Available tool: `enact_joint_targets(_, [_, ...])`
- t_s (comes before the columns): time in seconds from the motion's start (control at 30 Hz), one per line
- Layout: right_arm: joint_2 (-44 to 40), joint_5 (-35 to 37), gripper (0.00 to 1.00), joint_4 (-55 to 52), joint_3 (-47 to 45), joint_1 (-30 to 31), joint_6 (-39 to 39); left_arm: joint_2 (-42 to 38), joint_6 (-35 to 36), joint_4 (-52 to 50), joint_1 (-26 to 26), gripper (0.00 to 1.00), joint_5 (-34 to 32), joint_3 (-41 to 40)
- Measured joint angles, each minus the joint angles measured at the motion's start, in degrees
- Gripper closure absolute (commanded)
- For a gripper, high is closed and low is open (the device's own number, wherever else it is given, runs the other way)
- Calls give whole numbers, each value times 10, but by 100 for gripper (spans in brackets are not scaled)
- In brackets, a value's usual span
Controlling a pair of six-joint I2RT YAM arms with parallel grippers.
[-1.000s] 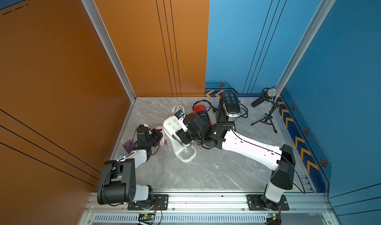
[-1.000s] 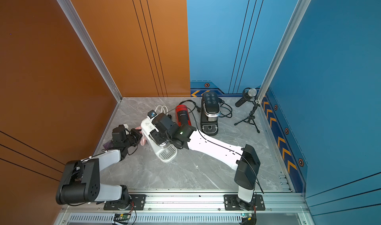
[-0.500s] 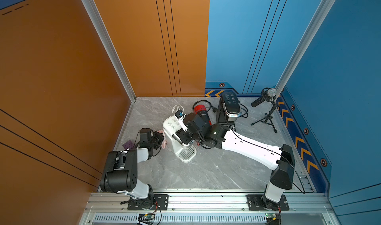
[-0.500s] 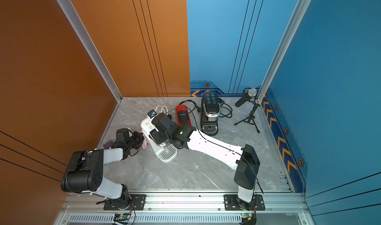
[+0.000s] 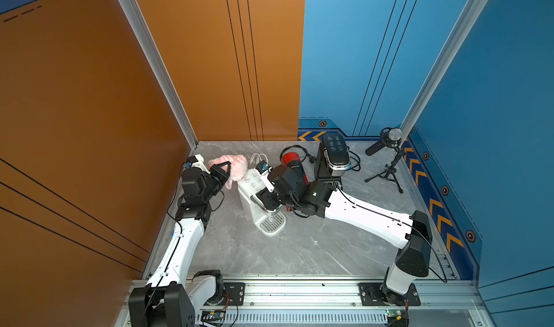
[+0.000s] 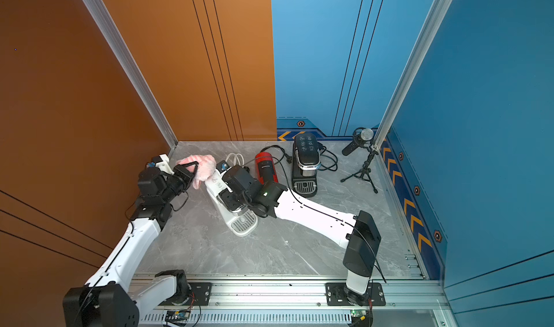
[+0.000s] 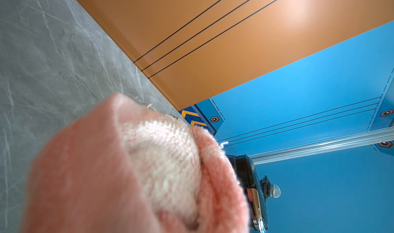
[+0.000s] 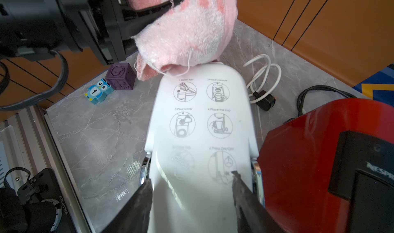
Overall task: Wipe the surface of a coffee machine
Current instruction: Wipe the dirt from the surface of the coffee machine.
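The left gripper (image 5: 225,169), pinching the pink cloth (image 5: 239,163), is raising it from the white coffee machine's (image 5: 248,197) left side to the far end of its top, while the right gripper (image 8: 190,177) is straddling the near end, fingers spread.

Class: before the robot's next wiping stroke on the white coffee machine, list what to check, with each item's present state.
1. Cloth clamped in left gripper: ok.
2. Cloth touching white coffee machine's top: ok, rear edge.
3. Right gripper bracing the machine: cannot tell; fingers straddle it.
4. Machine's top free of loose things: ok.
5. Purple block clear of the cloth: ok, beside the machine.
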Motion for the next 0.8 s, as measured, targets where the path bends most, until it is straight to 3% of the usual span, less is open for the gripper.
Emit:
enact_joint_targets(0.2, [-8, 0, 39, -1, -9, 0, 0, 80, 31, -18, -7, 100, -13, -7])
enact_joint_targets(0.4, [-19, 1, 39, -4, -20, -3, 0, 153, 56, -12, -17, 100, -29, -68])
enact_joint_targets(0.7, [-27, 6, 36, -16, -25, -7, 0, 162, 66, 11, -26, 100, -60, -126])
enact_joint_targets(0.8, [-33, 7, 35, -29, -25, -12, 0, 111, 68, -45, -26, 100, -78, -125])
